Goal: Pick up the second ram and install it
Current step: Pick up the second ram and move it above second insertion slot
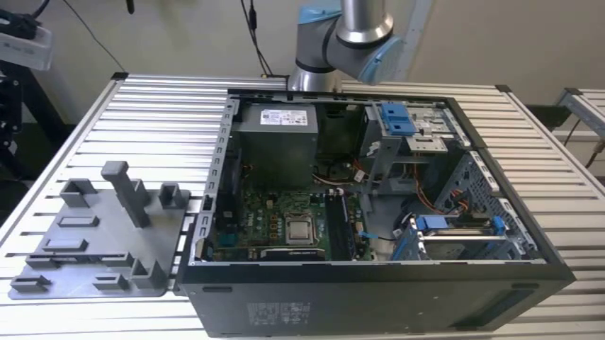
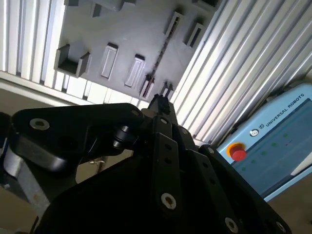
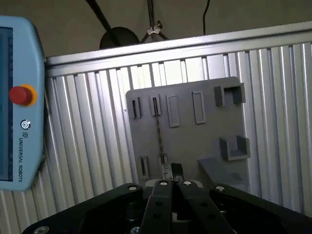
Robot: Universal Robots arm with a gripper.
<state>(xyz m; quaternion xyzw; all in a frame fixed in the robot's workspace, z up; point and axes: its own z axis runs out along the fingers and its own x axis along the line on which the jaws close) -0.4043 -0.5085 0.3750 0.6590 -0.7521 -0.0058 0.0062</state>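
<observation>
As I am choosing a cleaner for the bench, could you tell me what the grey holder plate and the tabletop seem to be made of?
The grey holder plate looks like moulded or printed plastic: uniform matt grey, blocky posts and pockets, no shine. The tabletop looks like bare aluminium profile: pale silvery slats with parallel grooves that catch the light.

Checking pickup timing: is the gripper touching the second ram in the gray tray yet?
Apart. The exterior view shows the gray tray standing alone, open air above it; in the first wrist view the gripper hangs well above the second ram.
</observation>
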